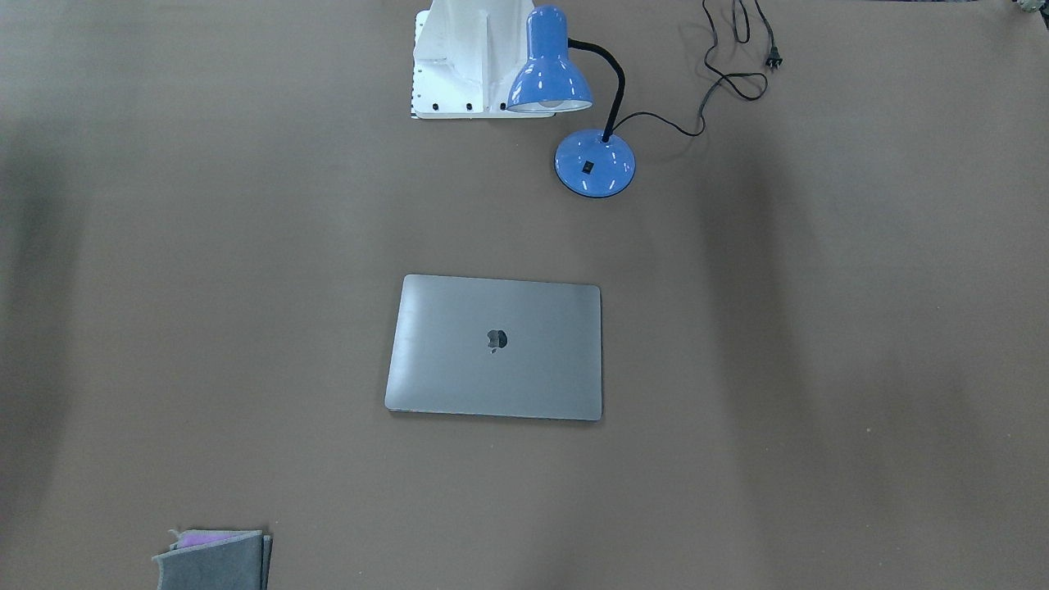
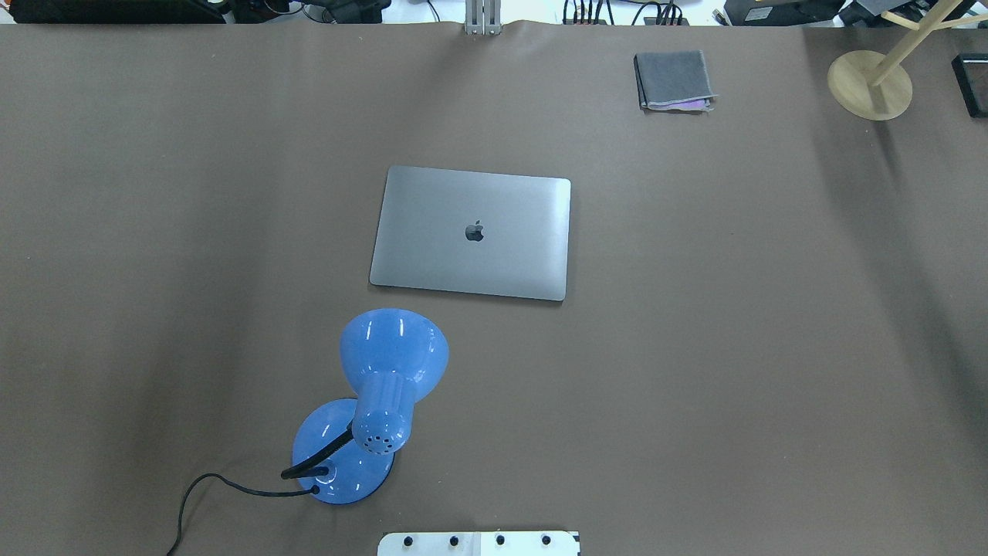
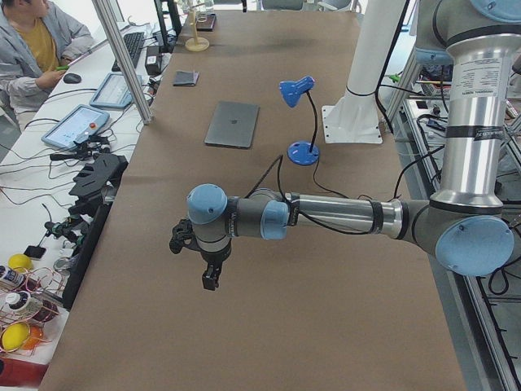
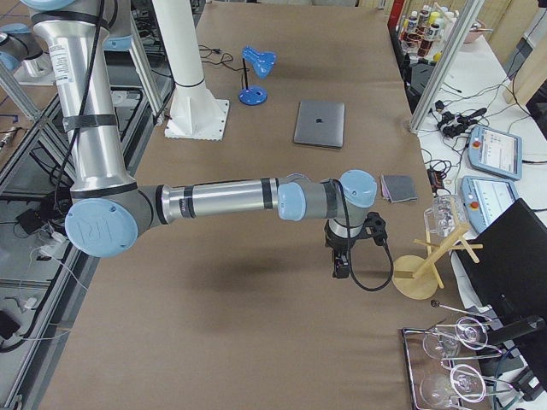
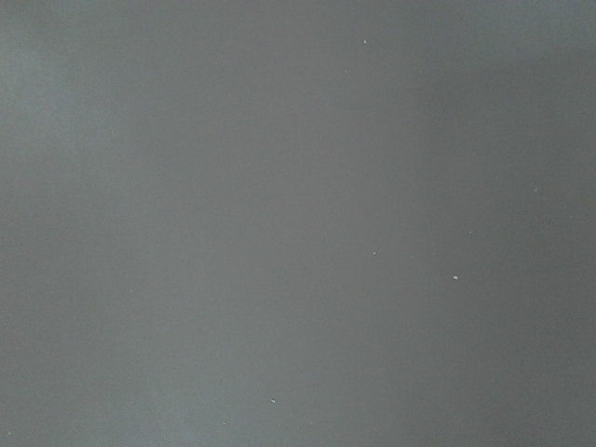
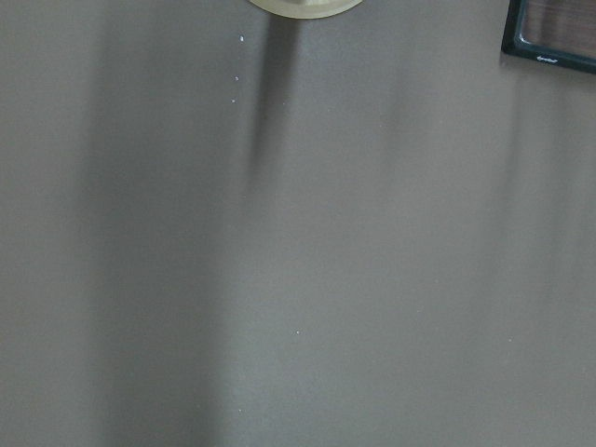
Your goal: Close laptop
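On the brown table (image 2: 695,347), the laptop (image 2: 472,232) is seen closed at the middle, lid flat. The left gripper (image 3: 209,279) and right gripper (image 4: 339,268) are held far off at the ends; finger state cannot be told.

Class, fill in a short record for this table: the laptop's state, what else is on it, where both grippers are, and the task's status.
laptop: closed, lid flat, logo up
lamp: blue, upright, on the robot's side of the laptop
cloth: folded, grey, apart from the laptop
left gripper: above bare table, far from laptop; open or shut unclear
right gripper: near wooden stand; open or shut unclear
task: looks done
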`<state>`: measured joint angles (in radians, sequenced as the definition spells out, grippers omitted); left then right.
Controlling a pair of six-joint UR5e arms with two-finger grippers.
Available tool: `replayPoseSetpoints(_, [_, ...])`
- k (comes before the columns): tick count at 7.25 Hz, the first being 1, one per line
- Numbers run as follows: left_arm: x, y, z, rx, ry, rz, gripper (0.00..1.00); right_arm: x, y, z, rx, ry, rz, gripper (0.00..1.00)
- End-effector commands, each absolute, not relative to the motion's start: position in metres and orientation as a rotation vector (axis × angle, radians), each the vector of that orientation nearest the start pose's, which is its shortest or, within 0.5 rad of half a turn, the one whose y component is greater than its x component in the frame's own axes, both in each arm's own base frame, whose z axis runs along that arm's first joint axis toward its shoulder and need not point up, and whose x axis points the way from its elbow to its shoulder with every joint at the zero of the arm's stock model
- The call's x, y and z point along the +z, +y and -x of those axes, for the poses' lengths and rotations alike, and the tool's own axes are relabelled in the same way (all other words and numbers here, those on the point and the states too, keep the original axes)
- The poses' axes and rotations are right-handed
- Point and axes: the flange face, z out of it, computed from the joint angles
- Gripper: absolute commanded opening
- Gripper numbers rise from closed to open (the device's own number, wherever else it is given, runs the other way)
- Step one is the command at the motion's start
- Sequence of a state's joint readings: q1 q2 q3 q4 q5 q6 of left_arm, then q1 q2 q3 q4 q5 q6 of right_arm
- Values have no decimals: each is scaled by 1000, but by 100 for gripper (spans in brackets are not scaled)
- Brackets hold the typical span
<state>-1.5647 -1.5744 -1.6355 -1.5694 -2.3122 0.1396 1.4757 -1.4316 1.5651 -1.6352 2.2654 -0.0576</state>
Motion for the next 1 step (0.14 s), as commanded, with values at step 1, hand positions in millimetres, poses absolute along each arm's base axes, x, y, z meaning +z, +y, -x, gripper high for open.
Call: replayPoseSetpoints(1, [613,-498,63,173,734,-137,98,601,-556,-17,-173,-697,-54,100])
